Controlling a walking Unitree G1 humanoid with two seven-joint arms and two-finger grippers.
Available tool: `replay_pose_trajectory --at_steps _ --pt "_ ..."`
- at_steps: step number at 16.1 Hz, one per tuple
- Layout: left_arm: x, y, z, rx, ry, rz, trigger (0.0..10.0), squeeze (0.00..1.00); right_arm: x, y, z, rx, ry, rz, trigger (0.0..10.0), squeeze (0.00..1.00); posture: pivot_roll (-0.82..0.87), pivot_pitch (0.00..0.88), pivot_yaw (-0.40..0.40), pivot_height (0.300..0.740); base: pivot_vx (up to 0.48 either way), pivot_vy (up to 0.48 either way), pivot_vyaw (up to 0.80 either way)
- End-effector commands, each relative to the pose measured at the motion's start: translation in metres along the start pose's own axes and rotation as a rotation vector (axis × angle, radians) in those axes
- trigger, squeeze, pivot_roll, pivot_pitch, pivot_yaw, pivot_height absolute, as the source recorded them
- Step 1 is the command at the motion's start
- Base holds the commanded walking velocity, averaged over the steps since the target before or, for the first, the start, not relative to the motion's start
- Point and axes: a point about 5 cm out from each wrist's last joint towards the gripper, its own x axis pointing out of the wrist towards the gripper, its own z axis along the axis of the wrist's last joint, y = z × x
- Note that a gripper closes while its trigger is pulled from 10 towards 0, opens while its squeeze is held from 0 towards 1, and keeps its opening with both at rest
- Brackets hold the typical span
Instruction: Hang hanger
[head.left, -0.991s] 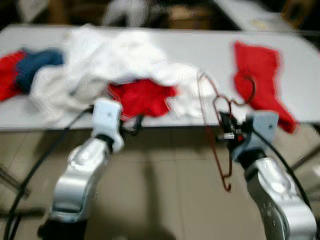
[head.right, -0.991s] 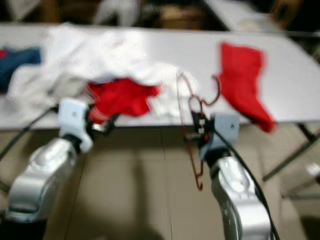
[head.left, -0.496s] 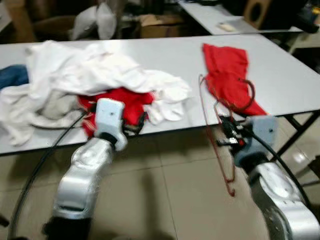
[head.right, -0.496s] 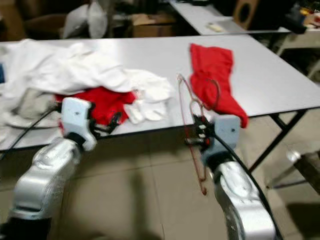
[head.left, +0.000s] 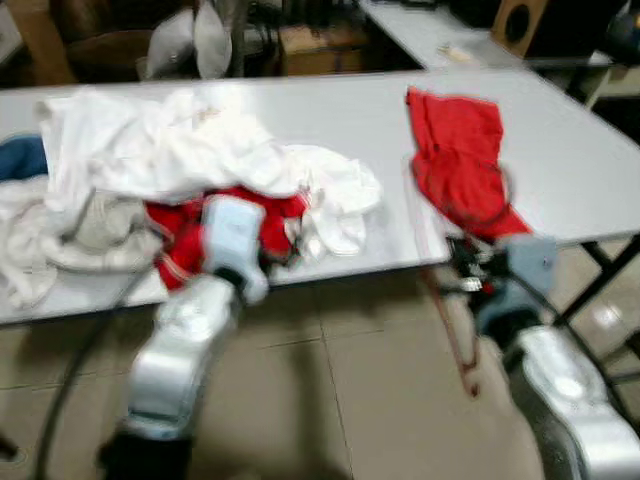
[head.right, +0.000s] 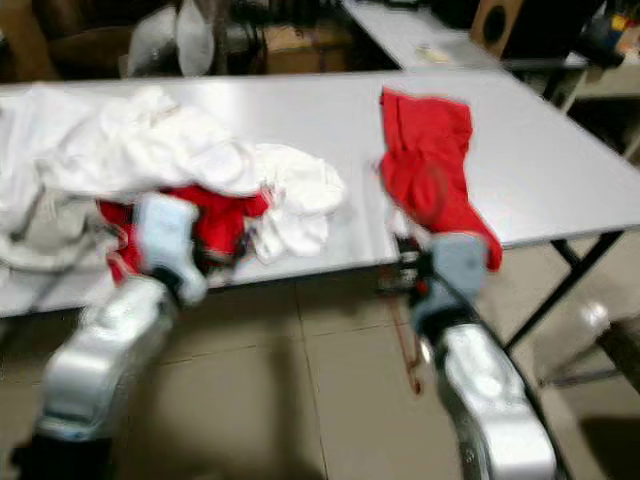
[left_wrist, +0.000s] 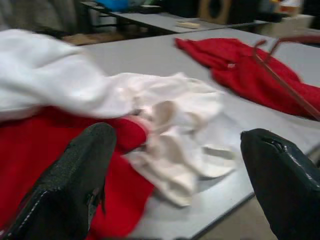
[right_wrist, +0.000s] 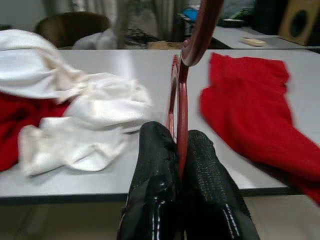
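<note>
A thin dark-red wire hanger (right_wrist: 180, 95) stands upright in my right gripper (right_wrist: 179, 150), whose fingers are shut on its wire. In the left eye view that gripper (head.left: 462, 272) hangs just in front of the table's front edge, with the hanger's lower end (head.left: 468, 378) dangling over the floor. A red garment (head.left: 455, 160) lies flat on the grey table (head.left: 570, 150) right behind it. My left gripper (left_wrist: 175, 185) is open and empty, held low at the table edge before a heap of white clothes (head.left: 190, 140) and a red piece (head.left: 180, 225).
A blue cloth (head.left: 15, 155) lies at the table's far left. A black table leg (head.left: 600, 270) slants down at the right. Behind stand a second table (head.left: 430, 25), a speaker (head.left: 520, 20) and boxes. Tiled floor (head.left: 340, 400) lies between my arms.
The camera has swung right, so the whole scene slid left, and it is now blurred. My right gripper still holds the hanger; my left stays open.
</note>
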Motion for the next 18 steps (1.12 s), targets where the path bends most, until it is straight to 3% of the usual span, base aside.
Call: replay_pose_trajectory --at_steps 1,4,11,15,16,17,18 --pt "-0.002 0.007 0.001 0.017 0.0 0.017 10.0 0.82 0.002 0.004 0.001 0.012 -0.001 0.021 10.0 0.0 -0.04 0.034 -0.031 0.74 0.274 0.0 -0.8" --pt "-0.002 0.007 -0.001 0.03 0.006 0.002 10.0 0.82 0.002 0.003 0.0 -0.012 -0.003 0.019 10.0 0.0 -0.04 0.025 -0.02 0.74 0.271 0.0 -0.68" --pt "0.003 0.004 -0.004 0.056 0.016 -0.032 10.0 0.82 -0.004 -0.009 0.0 -0.041 -0.005 -0.017 10.0 0.0 -0.06 0.018 0.002 0.74 0.272 0.0 0.0" --pt "0.004 0.003 -0.011 0.111 0.055 -0.068 10.0 0.81 -0.01 -0.01 -0.002 -0.054 0.003 -0.026 10.0 0.0 -0.08 0.021 0.014 0.74 0.263 0.0 0.0" --pt "0.004 0.002 -0.02 0.166 0.121 -0.113 10.0 0.76 -0.013 -0.011 -0.003 -0.057 0.008 -0.036 10.0 0.0 -0.09 0.022 0.021 0.74 0.0 0.0 0.0" --pt "0.004 0.002 -0.027 0.224 0.166 -0.149 10.0 0.64 -0.014 -0.012 -0.003 -0.057 0.009 -0.042 10.0 0.0 -0.09 0.023 0.023 0.74 0.0 0.0 0.0" --pt "0.005 0.003 -0.035 0.27 0.225 -0.187 10.0 0.08 -0.015 -0.013 -0.004 -0.056 0.012 -0.048 10.0 0.0 -0.09 0.029 0.025 0.74 0.0 0.0 0.0"
